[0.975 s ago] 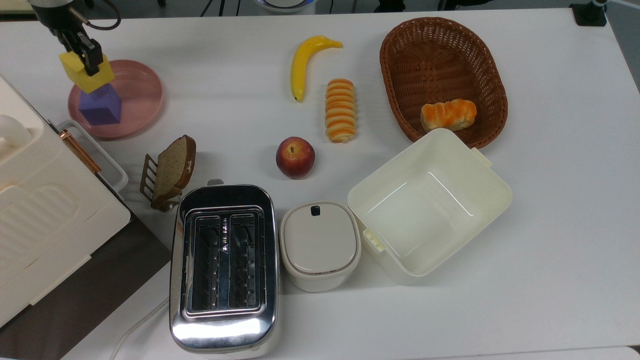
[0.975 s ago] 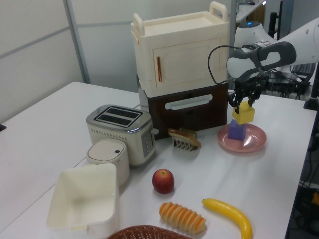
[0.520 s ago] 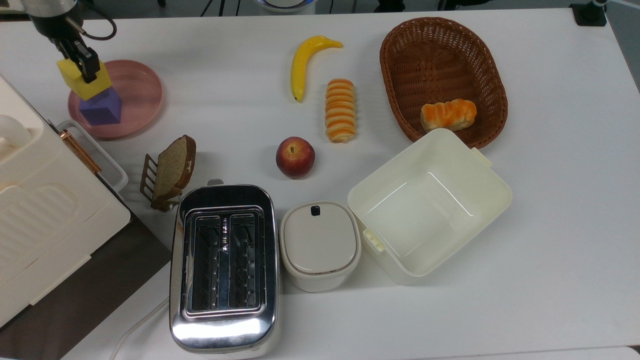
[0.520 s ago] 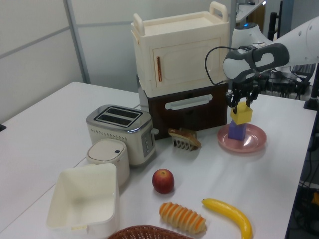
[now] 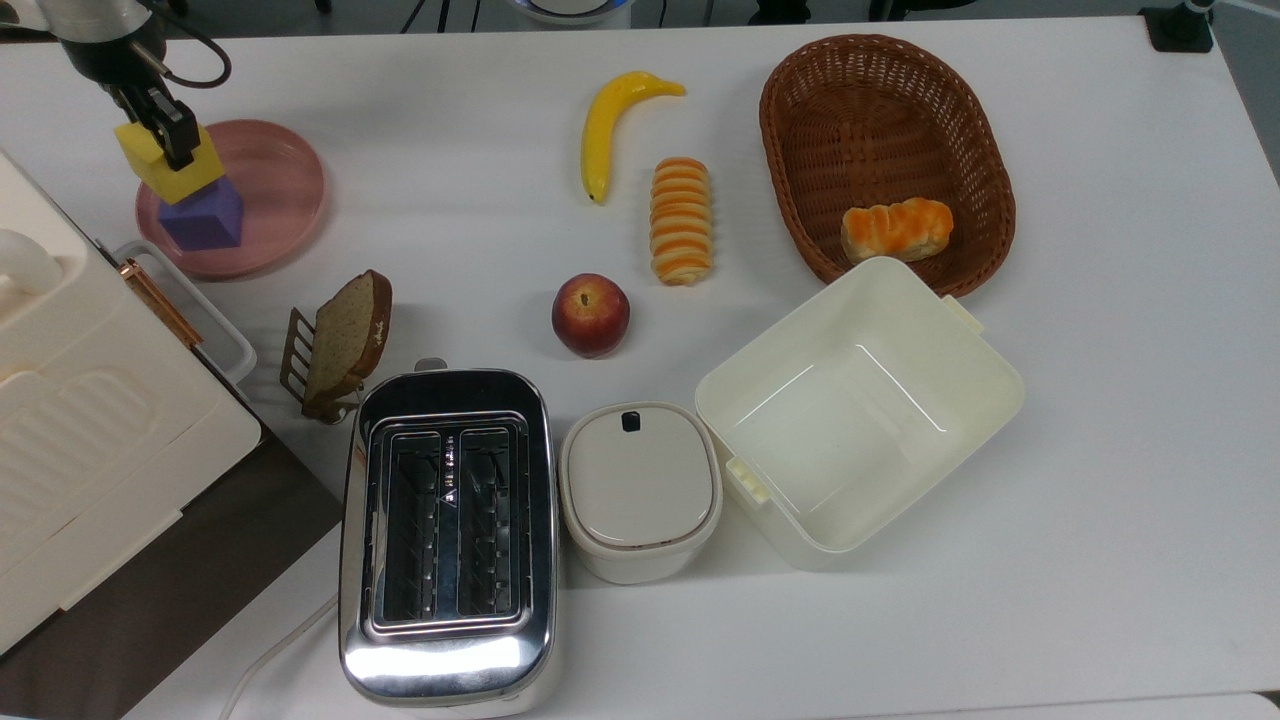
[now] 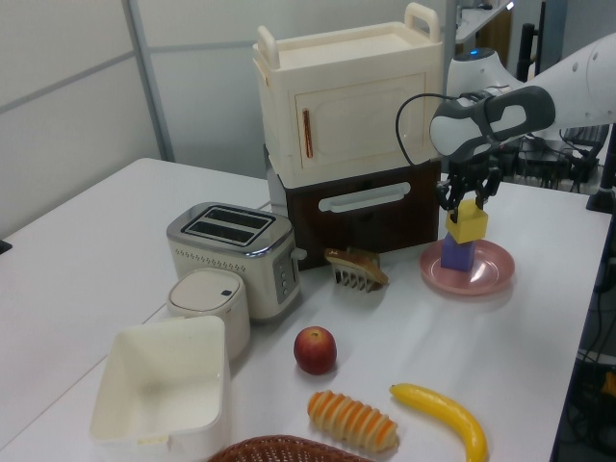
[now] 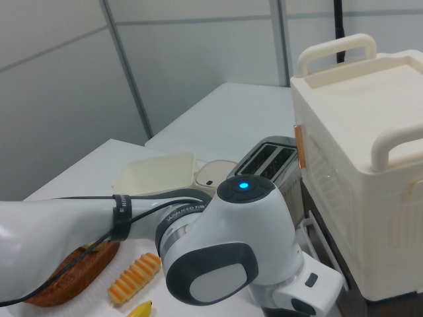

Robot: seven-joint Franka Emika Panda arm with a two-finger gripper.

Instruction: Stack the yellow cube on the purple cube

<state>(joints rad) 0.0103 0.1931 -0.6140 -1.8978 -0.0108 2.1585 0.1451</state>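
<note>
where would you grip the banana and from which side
Grip the banana across its thicker middle, coming straight down from above. It lies flat on the white table, clear of the striped bread roll, and its curved body is narrow enough there for two fingers.

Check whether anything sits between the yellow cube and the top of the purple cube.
Nothing visible does. The gripper holds the yellow cube directly over the purple cube, which stands alone on the pink plate. In the left view the two cubes meet or nearly meet; whether they touch cannot be told.
</note>
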